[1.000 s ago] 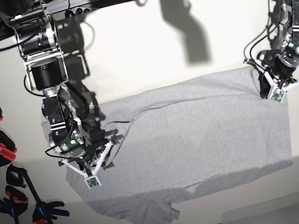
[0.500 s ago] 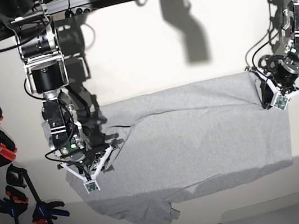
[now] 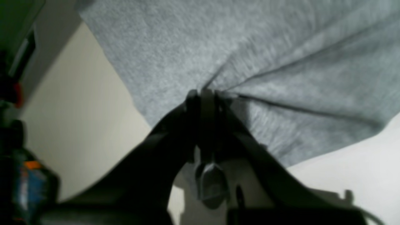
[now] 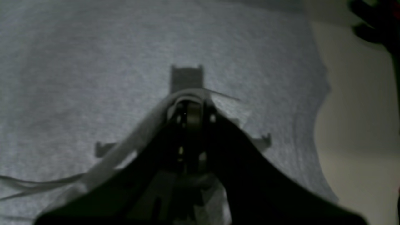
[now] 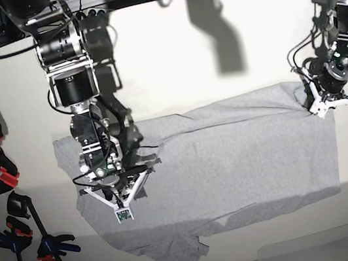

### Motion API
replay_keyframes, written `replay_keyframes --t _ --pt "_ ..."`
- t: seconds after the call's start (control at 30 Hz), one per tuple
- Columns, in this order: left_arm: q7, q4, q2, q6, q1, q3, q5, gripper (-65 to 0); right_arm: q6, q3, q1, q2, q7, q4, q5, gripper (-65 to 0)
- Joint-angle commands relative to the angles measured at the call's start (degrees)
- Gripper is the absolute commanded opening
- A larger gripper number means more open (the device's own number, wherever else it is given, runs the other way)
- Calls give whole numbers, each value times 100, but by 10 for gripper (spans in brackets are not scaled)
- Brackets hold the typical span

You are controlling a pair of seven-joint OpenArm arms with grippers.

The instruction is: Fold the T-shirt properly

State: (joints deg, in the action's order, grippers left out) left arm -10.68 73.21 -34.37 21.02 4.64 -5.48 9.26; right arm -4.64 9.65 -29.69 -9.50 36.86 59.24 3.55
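Two end effectors are gripping a grey T-shirt (image 5: 232,161) that is lying spread on a pale counter (image 5: 176,57): the left end effector (image 3: 203,93) is pinching its corner, the right end effector (image 4: 187,97) is clamping a raised fold

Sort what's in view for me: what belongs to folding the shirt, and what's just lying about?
Part of the job:
- T-shirt, grey, spread on the table
- left gripper, shut on the shirt's edge
- right gripper, shut on a pinch of the shirt

Lying about:
- clamps with red and blue grips, along the table's side, off the shirt
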Motion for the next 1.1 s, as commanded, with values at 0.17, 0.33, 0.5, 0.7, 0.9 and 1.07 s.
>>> replay_keyframes --t 0.17,0.33,0.5,0.7,0.9,1.07 --pt "245 74 -76 -66 111 48 39 -650 424 -26 -243 -55 -127 -2 531 -650" --pt "243 74 -221 -72 162 -229 306 -650 240 -26 -269 -61 -129 -15 522 -650" --pt "310 74 -374 -92 323 -774 796 -650 184 -26 -269 -66 -136 -20 527 -650" --pt "367 72 -361 -90 691 -935 933 -650 188 -26 -269 -83 -166 -20 535 -650" --pt "243 68 -393 -90 903 -935 820 -650 603 -26 -269 -81 -179 -20 826 -650" --pt "267 59 -376 -90 901 -935 820 -650 767 -26 -269 -83 -214 -20 1353 -650"
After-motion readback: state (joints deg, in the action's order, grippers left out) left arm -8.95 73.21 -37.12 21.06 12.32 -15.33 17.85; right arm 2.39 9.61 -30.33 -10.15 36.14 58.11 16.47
